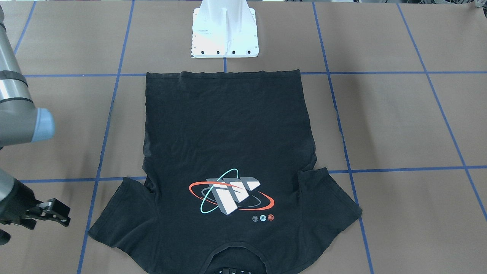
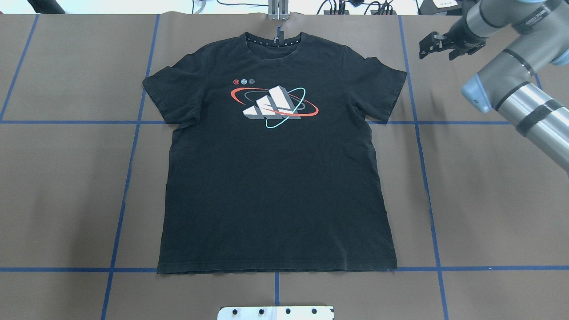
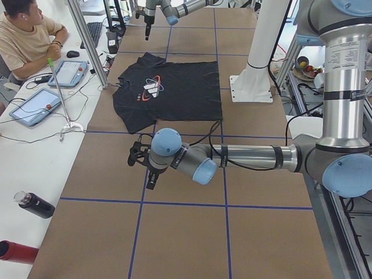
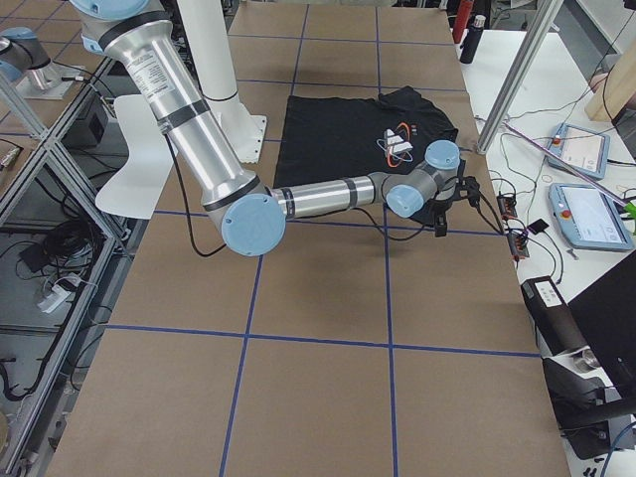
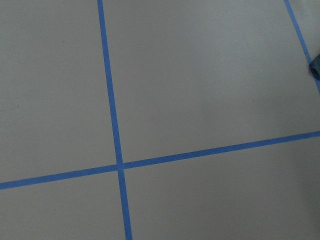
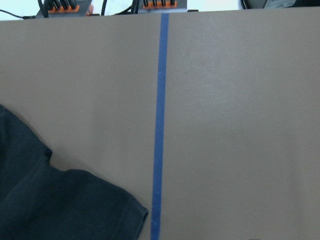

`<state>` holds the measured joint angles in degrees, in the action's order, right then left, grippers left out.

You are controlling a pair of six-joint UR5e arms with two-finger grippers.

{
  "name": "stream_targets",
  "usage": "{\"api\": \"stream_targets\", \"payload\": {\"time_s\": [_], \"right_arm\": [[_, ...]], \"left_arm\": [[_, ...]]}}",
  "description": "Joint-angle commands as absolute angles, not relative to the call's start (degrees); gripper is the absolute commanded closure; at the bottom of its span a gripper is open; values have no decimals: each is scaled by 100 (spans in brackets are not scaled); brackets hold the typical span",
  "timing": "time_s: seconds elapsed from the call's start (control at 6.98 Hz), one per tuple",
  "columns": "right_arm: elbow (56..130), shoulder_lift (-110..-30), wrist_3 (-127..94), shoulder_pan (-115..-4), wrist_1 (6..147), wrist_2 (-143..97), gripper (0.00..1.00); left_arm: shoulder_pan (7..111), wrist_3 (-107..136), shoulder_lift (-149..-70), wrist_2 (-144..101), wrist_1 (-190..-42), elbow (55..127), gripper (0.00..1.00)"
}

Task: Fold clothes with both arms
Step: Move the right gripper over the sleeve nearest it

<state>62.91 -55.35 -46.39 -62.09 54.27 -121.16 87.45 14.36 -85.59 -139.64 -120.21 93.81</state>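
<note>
Blue tape lines on bare brown paper are filling your left wrist view. T-shirt is lying flat mid-table, print up, collar away from white pedestal. Right gripper is hovering just beside its sleeve, wide open, empty. Left gripper is wide open too, and empty. No readable text.

T-shirt lies flat mid-table, right end effector beside its sleeve.
</note>
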Motion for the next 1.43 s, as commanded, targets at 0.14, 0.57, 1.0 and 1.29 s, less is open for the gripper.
{"api": "stream_targets", "payload": {"time_s": [0.14, 0.57, 1.0, 1.29], "right_arm": [[5688, -5055, -4868, -5810, 4975, -11312, 17], [5441, -5045, -5001, -5661, 4931, -11154, 22], [5423, -5115, -4992, -5581, 4948, -11101, 36], [5379, -5115, -4992, -5564, 4948, -11083, 43]], "left_arm": [[8745, 1459, -8561, -13966, -12041, 9378, 0], [8745, 1450, -8561, -13966, -12041, 9404, 0], [8745, 1433, -8561, -13966, -12041, 9413, 0], [8745, 1406, -8561, -13966, -12041, 9404, 0]]}}
